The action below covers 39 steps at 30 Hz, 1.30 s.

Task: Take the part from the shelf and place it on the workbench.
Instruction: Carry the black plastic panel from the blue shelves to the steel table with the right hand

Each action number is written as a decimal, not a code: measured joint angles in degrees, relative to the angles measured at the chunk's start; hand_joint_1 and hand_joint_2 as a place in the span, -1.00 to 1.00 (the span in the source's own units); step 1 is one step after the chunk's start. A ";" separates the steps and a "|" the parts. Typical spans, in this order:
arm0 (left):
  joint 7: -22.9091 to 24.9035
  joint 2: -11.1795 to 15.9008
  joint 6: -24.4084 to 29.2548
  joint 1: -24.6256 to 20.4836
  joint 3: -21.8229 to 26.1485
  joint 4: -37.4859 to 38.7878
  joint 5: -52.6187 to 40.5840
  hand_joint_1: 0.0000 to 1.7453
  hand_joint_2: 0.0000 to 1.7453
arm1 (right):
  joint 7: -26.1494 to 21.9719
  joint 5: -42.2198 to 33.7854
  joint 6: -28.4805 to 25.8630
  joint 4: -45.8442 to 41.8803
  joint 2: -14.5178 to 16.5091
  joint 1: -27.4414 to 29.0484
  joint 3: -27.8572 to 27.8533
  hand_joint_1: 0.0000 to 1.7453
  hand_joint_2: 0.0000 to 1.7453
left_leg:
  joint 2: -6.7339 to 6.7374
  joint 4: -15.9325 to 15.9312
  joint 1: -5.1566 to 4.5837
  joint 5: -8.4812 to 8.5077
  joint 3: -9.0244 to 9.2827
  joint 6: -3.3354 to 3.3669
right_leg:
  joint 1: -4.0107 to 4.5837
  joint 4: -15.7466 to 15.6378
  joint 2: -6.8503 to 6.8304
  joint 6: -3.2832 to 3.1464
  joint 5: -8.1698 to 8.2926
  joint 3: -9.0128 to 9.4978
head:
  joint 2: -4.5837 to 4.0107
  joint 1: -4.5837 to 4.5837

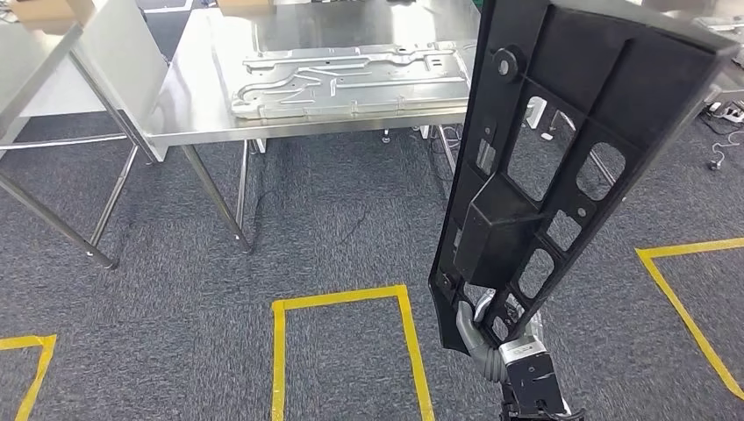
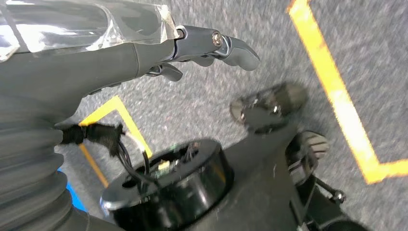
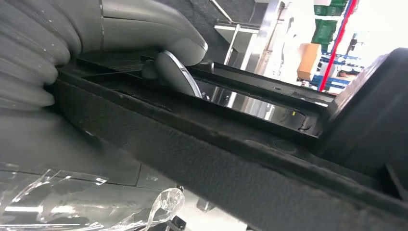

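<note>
In your head view the right hand (image 1: 478, 338) grips the low end of the black part (image 1: 561, 149), held upright over the carpet (image 1: 175, 333), well apart from the steel worktop (image 1: 193, 105) with its grey metal panel (image 1: 351, 79). The right wrist view shows the thumb (image 3: 178, 48) pressed on a rib. The part is long, flat, ribbed, with cut-out windows. The left hand (image 2: 202, 48) hangs over the carpet, fingers curled around nothing.
</note>
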 joint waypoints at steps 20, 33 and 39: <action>0.12 0.34 -0.13 -0.05 0.07 0.11 0.85 -1.00 1.00 | -0.33 0.45 -0.01 -0.05 0.01 -0.36 0.07 1.00 1.00 | -0.04 0.75 -0.72 2.51 -7.19 -1.03 | -0.72 -14.17 0.24 -0.72 3.14 11.38 | 0.01 0.00; 0.24 0.27 -0.39 0.00 0.10 0.13 1.31 -1.00 1.00 | -0.43 0.91 0.03 -0.08 0.01 -0.34 0.56 1.00 1.00 | -0.17 0.39 -0.05 0.07 -0.16 -0.59 | -0.22 -9.34 -0.08 -0.15 4.12 2.84 | 0.01 0.05; 0.15 0.39 -0.42 -0.21 0.12 0.13 1.45 -1.00 1.00 | -0.49 1.09 0.35 -0.07 0.02 -0.45 0.72 1.00 1.00 | -0.12 5.90 -0.02 -3.58 -0.39 -2.53 | -0.83 -13.30 -0.37 -1.69 7.18 5.87 | -0.01 0.02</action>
